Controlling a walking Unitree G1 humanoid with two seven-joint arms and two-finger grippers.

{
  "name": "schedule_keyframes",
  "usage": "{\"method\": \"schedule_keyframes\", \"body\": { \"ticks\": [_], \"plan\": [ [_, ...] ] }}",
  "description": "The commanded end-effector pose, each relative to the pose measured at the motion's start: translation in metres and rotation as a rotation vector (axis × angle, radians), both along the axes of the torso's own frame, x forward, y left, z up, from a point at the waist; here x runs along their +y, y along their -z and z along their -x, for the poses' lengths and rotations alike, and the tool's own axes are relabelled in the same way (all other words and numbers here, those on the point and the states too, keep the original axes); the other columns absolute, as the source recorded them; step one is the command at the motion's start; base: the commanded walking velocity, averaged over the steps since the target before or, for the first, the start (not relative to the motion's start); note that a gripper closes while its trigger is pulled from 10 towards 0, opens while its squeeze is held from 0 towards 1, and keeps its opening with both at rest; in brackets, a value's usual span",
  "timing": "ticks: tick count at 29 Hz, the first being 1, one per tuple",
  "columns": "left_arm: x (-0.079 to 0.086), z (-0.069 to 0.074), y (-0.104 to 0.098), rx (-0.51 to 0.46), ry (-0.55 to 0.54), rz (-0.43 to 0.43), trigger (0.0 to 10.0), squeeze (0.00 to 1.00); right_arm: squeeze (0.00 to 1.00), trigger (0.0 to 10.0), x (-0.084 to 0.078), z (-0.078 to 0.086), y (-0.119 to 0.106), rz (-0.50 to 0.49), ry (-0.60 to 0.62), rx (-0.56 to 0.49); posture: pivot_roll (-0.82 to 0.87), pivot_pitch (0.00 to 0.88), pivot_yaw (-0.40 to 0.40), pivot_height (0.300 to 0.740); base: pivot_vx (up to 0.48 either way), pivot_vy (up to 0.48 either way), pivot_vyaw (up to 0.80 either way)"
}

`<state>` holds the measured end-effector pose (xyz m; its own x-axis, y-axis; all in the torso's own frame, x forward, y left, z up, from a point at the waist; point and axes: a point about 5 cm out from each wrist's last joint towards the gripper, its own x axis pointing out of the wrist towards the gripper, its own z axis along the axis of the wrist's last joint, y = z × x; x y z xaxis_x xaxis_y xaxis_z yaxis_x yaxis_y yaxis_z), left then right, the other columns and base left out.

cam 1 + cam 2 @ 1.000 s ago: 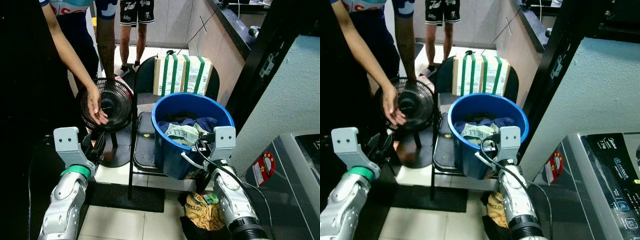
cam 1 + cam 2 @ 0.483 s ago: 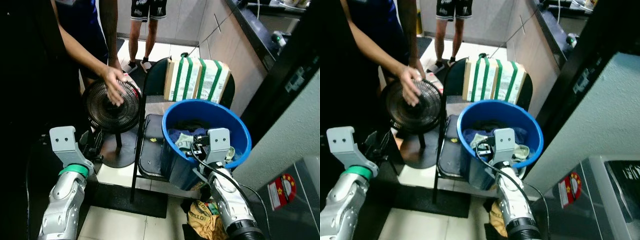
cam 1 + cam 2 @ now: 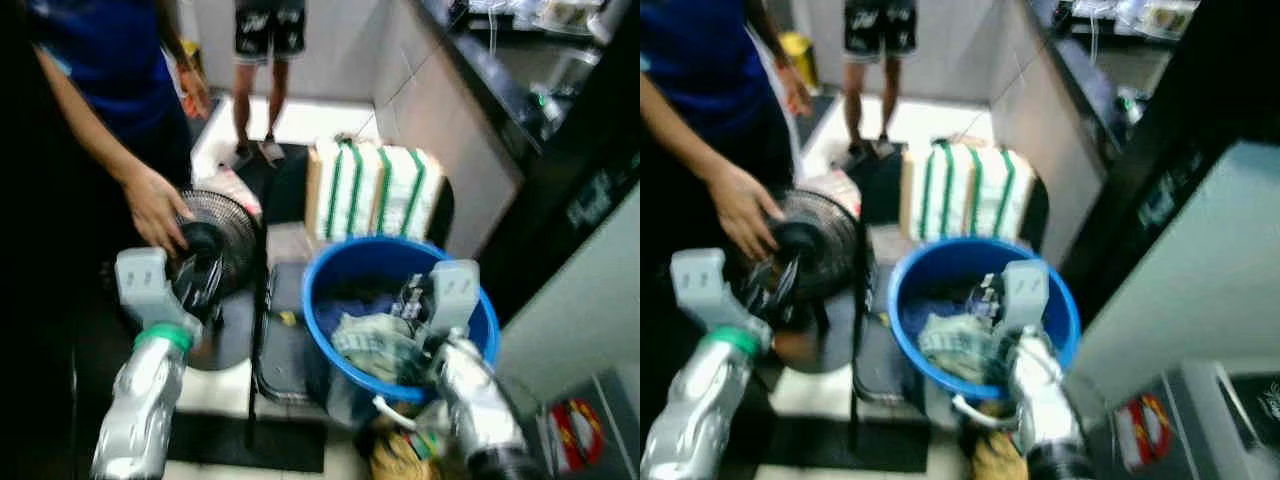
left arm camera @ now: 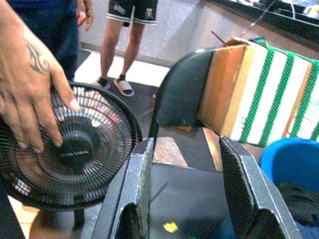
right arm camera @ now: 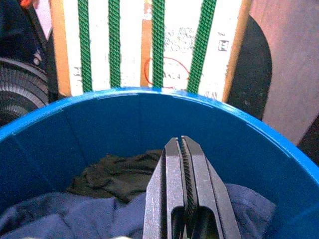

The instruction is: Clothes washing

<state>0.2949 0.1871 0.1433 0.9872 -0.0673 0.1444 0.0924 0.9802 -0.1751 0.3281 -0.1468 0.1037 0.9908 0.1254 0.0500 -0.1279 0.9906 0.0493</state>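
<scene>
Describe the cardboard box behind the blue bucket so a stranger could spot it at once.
Start at the big blue bucket of clothes on the black chair. Directly behind it, strapped to the chair's backrest, is the cardboard box. Its white face with vertical green stripes and plain brown side set it apart from the round black fan beside the chair.
</scene>
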Motion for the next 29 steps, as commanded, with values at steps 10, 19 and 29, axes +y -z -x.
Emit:
{"method": "schedule_keyframes", "body": {
  "ticks": [10, 19, 29],
  "plan": [
    [0.007, 0.006, 0.008, 0.029, -0.025, -0.008, 10.0, 0.0, 0.0, 10.0, 0.008, 0.002, 0.004, -0.028, -0.035, 0.024, 0.08, 0.0, -0.017, 0.74, 0.0, 0.0, 0.0],
    [0.006, 0.007, 0.008, 0.023, -0.01, -0.021, 10.0, 0.0, 1.0, 10.0, 0.012, 0.0, 0.003, -0.054, -0.107, 0.02, 0.08, 0.0, -0.013, 0.74, 0.0, 0.0, 0.0],
    [-0.001, 0.007, 0.005, 0.017, 0.061, -0.006, 10.0, 0.0, 1.0, 10.0, 0.011, -0.023, 0.006, 0.005, -0.142, 0.14, 0.07, 0.022, 0.005, 0.74, 0.0, 0.0, 0.0]
  ]
}}
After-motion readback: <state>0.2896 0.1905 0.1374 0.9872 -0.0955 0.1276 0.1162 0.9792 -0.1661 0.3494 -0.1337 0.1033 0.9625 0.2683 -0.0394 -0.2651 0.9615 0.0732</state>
